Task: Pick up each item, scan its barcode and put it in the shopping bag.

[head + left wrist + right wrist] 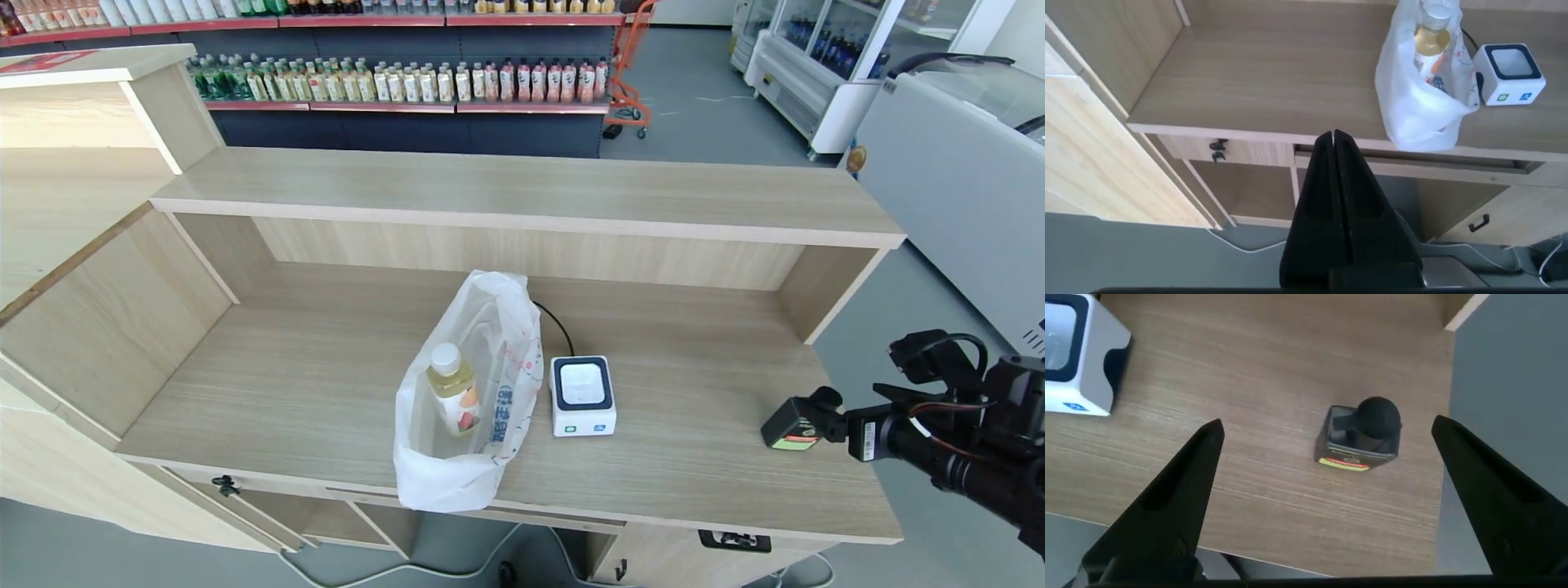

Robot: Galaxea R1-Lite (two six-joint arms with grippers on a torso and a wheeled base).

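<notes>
Right gripper (1327,425) is wide open above the small dark bottle (1360,449) at the right end of the counter (694,384) — the bottle stands between the fingers, untouched. It seems to stand upright, cap on top, so I judge its long axis crosses the closing line: fit for a side grasp. Left gripper (1333,139) is closed and empty, well apart — I give this to the right arm. Scanner (582,394) and shopping bag (441,482) lie to the bottle's left
</notes>
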